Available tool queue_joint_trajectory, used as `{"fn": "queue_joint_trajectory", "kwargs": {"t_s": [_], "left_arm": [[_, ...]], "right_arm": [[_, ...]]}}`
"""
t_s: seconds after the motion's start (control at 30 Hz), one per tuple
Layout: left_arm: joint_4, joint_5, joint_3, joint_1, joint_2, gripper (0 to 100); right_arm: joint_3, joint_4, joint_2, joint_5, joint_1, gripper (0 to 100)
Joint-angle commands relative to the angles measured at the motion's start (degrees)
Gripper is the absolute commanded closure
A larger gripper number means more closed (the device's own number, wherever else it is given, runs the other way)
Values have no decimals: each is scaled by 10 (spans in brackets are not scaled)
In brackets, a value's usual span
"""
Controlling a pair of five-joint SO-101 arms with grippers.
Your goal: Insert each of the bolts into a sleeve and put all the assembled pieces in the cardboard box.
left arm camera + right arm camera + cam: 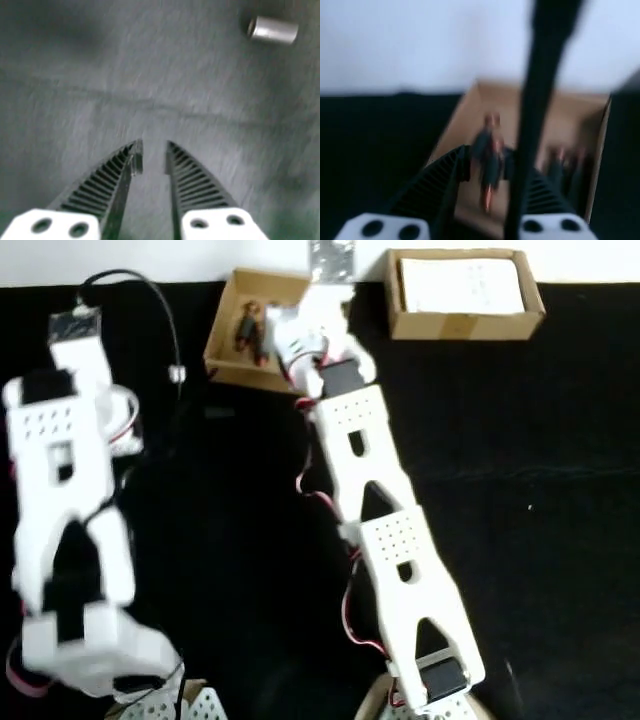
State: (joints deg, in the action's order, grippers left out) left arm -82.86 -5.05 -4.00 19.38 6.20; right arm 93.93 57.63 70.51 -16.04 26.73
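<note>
Right gripper [489, 161]: ribbed black jaws on white printed knuckles, closing, with an assembled piece [490, 145] in view beyond them. The piece is a dark, stubby sleeve body with coppery bolt ends showing above and below, seen through the gap between the tips. The blur is heavy there, so read the gap as it looks, no firmer.

The piece lies in the open cardboard box [570, 115], which is plain matte brown board with straight walls. The other assembled pieces [565, 165] lie on the box floor, lower right of that frame. A dark bar [540, 100] runs top to bottom close to the lens; you cannot tell what it is.

The high view gives you the layout. The right arm [385, 510], made of white perforated plates with red wires [350, 575] trailing beside it, runs from bottom centre up to the cardboard box [265, 285] at upper centre-left. Its wrist covers the box's right half, and assembled pieces [248, 330] sit in the left half. A second box [465, 325] stands at upper right, holding a white sheet [460, 285]. The left arm [60, 470] stands along the left edge.

Left gripper [152, 150]: jaws parted by a narrow gap with nothing between them, above the dark cloth [75, 100], which is woven with a faint crease. One loose sleeve [272, 30], a smooth bare-metal cylinder, lies on its side at upper right of that frame, well apart from the tips.
</note>
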Motion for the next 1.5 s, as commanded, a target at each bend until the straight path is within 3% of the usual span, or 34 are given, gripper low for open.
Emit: {"fn": "queue_joint_trajectory", "kwargs": {"t_s": [0.0,0.33,0.57,0.67,0.8,1.0,1.17,1.3,1.47], "left_arm": [[3,-37,-124,-51,116,823],[-1,-134,-440,-132,429,822],[-131,-133,-601,-158,554,823],[-184,-131,-640,-161,571,874],[-189,-130,-585,-167,551,950],[-187,-130,-371,-228,409,955],[-185,-129,-316,-243,279,949],[-185,-132,-317,-205,210,859],[-185,-133,-316,-95,151,815]], "right_arm": [[76,84,-25,-3,5,988],[76,321,-92,-2,1,991],[76,368,-109,-1,-22,991],[76,368,-110,-1,-38,991],[76,373,-113,14,-60,991],[76,434,-113,175,-58,990],[76,433,-114,255,-54,988],[76,434,-118,278,-41,890],[75,434,-146,278,-2,748]]}}
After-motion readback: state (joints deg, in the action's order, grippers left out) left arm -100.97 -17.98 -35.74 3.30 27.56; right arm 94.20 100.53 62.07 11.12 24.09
